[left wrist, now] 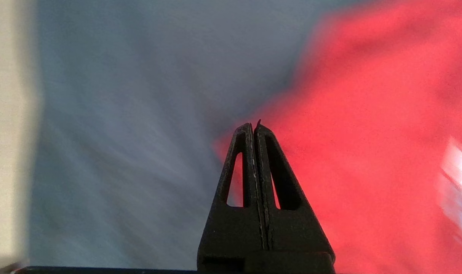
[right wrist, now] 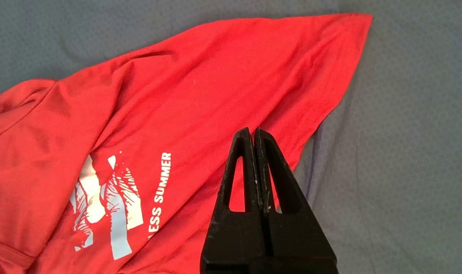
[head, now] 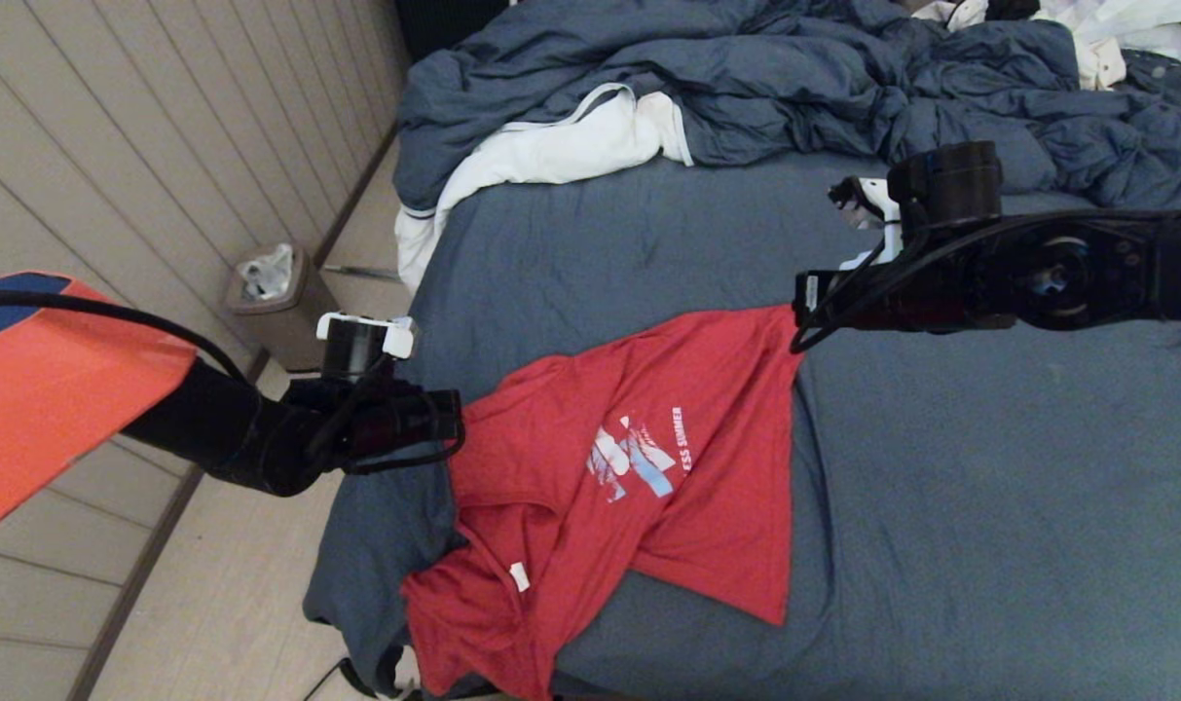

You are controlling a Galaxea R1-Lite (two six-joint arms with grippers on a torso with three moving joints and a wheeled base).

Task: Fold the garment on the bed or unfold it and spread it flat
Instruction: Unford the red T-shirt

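The red T-shirt (head: 726, 389) lies crumpled on the bed's slate-blue sheet (head: 989, 506), print side up, with its white neck tag (head: 519, 576) near the front edge. One part hangs over the bed's near corner. My left gripper (head: 457, 428) hovers at the shirt's left edge, shut and empty; in the left wrist view its tips (left wrist: 253, 127) stand over the border of shirt (left wrist: 368, 114) and sheet (left wrist: 120, 133). My right gripper (head: 801, 313) is shut with nothing in it by the shirt's far corner, its tips (right wrist: 253, 131) over the shirt's (right wrist: 196, 95) edge.
A rumpled blue duvet (head: 794, 88) is heaped along the far side of the bed, with a white cloth (head: 551, 151) at its left end. A small waste bin (head: 274, 292) stands on the floor left of the bed. Bare sheet (right wrist: 406, 152) stretches to the right of the shirt.
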